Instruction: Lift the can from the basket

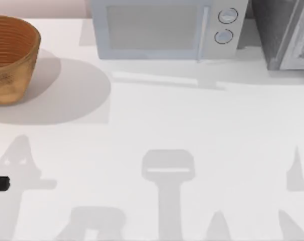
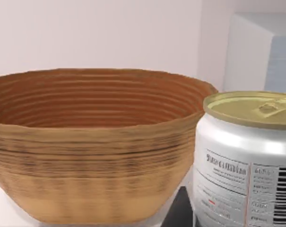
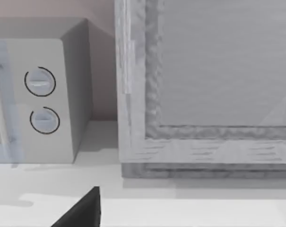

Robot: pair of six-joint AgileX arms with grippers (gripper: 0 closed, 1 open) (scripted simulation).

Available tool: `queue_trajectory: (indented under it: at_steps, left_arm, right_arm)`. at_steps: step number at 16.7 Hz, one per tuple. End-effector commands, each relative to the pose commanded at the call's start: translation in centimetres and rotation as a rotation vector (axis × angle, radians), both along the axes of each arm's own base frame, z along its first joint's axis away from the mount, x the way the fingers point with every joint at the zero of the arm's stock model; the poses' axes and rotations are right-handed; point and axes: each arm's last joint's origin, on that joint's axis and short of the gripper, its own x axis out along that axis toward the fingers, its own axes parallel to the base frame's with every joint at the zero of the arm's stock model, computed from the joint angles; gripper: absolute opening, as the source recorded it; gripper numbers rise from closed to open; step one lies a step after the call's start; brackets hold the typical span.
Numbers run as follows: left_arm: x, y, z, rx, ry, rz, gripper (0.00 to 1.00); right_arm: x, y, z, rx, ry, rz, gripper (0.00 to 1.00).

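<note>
Left wrist view: the can [image 2: 244, 161] stands upright, close to cam and just beside the basket [image 2: 93, 146], outside it. Probably held by left gripper; jaw state can't tell. Right arm parked at right.

A microwave [image 1: 167, 29] is sitting at twelve o'clock on a white table [image 1: 192, 130], a grey cabinet [image 1: 285, 32] standing at one o'clock.
</note>
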Motion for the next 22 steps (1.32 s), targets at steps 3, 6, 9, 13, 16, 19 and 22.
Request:
queue_trajectory:
  at_steps: [3, 6, 9, 13, 16, 19, 22]
  left_arm:
    - [0.9, -0.4, 1.0, -0.026, 0.033, -0.093, 0.00]
    - [2.7, -1.0, 2.0, -0.063, 0.092, -0.233, 0.00]
    - [5.7, -2.0, 2.6, -0.110, 0.169, -0.403, 0.00]
    - [11.1, -3.6, 1.5, -0.176, 0.277, -0.659, 0.00]
    - [15.5, -5.2, -1.1, -0.212, 0.329, -0.861, 0.00]
    - [19.5, -6.9, -4.7, -0.216, 0.323, -1.063, 0.00]
    - [22.5, -8.5, -8.5, -0.179, 0.252, -1.253, 0.00]
  right_arm:
    - [0.0, 0.0, 0.0, 0.000, 0.000, 0.000, 1.00]
    - [0.0, 0.0, 0.0, 0.000, 0.000, 0.000, 1.00]
    - [0.0, 0.0, 0.0, 0.000, 0.000, 0.000, 1.00]
    - [0.0, 0.0, 0.0, 0.000, 0.000, 0.000, 1.00]
    - [0.0, 0.0, 0.0, 0.000, 0.000, 0.000, 1.00]
    - [0.0, 0.0, 0.0, 0.000, 0.000, 0.000, 1.00]
    - [0.0, 0.0, 0.0, 0.000, 0.000, 0.000, 1.00]
